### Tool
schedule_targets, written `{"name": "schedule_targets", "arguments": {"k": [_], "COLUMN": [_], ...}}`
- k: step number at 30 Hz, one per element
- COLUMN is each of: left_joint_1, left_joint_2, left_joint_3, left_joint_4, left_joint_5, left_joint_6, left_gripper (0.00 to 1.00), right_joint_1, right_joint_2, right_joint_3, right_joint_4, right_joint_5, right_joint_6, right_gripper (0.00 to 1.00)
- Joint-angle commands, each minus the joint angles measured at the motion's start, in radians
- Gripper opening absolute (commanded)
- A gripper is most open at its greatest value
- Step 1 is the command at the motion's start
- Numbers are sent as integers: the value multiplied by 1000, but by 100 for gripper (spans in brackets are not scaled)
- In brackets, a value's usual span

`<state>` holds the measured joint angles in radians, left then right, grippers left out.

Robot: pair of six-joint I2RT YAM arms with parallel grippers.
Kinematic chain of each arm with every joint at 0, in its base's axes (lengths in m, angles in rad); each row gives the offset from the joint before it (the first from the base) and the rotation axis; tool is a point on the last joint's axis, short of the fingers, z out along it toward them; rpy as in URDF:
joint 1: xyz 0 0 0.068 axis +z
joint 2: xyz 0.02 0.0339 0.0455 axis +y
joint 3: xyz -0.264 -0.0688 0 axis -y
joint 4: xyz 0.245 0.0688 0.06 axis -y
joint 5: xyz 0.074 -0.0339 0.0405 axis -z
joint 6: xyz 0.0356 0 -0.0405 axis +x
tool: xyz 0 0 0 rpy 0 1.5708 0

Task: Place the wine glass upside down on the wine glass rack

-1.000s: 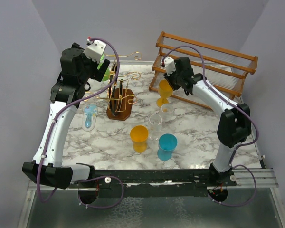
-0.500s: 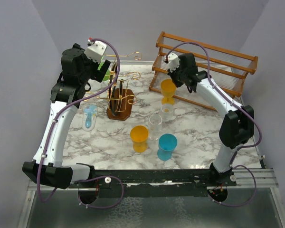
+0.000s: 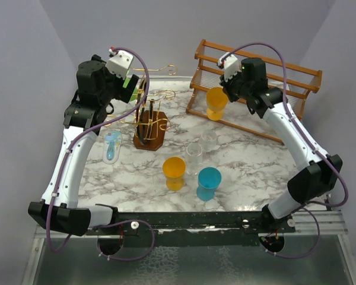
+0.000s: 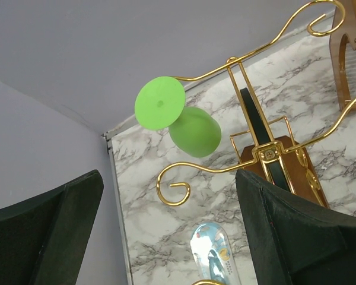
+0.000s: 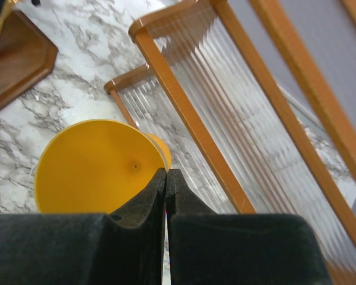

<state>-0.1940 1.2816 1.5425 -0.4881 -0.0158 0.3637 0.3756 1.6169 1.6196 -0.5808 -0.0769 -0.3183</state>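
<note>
The right tool [image 3: 224, 90] was pinched shut on the rim of the yellow wine glass [image 3: 216, 103], holding it upright and apparently clear of the desk [image 3: 249, 160] near the far right corner, just in front of the wooden slatted rack [image 3: 255, 83]. The wine glass rack [image 3: 148, 122] stood well apart, toward the far left, with the left tool [image 3: 133, 89] wide open and empty beside it. So thin a hold on the rim might let the glass swing or slip when it is turned over, and it could knock the slats or the left tool on the way across. The right wrist view showed the pinch most closely. Only the left wrist view showed a green glass [image 4: 193, 133] hanging inverted from one gold arm.
</note>
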Motion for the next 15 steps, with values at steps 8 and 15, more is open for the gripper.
{"name": "schedule_targets", "arguments": {"k": [8,15], "left_joint_1": [-3,-8], "left_joint_2": [19,74], "left_joint_3": [51,98], "left_joint_4": [27,167], "left_joint_5": [227,554], "left_joint_6": [-194,-498], "left_gripper": [97,92], "right_joint_1": [-6,-6], "right_joint_2": [-199,-214], "right_joint_3": [117,194], "right_joint_4": [23,75], "right_joint_5": [-99,-222], "right_joint_6": [-8,64], "right_gripper": [1,1]}}
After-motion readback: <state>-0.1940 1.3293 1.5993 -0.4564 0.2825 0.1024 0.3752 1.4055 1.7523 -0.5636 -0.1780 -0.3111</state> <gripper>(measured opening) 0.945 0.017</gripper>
